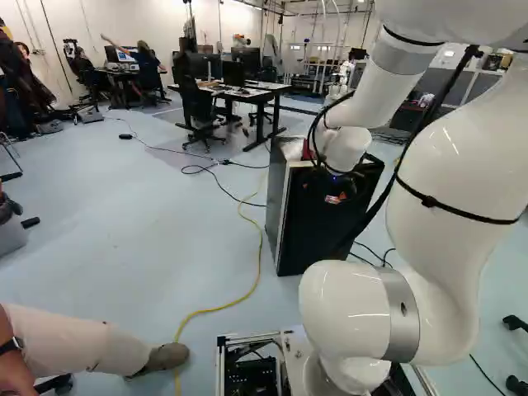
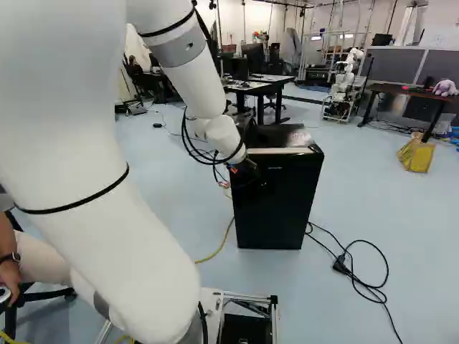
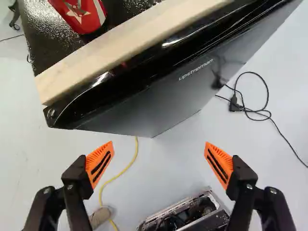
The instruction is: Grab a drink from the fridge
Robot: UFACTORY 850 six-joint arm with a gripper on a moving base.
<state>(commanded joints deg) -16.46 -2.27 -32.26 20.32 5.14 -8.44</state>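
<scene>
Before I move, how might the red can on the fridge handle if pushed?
The red can is rounded, so it may roll once on its side. Its smooth wall could slip, though the pebbled top of the fridge might add drag.

Fridge (image 2: pixel 276 208) on the floor, ahead of the base. Strip (image 3: pixel 125 48) along its top's front edge; can (image 3: pixel 82 17) on the top, behind the strip. Desk (image 1: pixel 260 95) behind the fridge, monitors (image 1: pixel 233 74) on it, office chair (image 1: pixel 196 107) at its left. Long cord (image 1: pixel 231 302) on the floor, left of the fridge; looped cable (image 2: pixel 366 287) to its right. Right base view: another robot (image 2: pixel 347 75) farther back, right of the desk; side table (image 2: pixel 401 91) right of that, plush toy (image 2: pixel 445 87) on it.
</scene>
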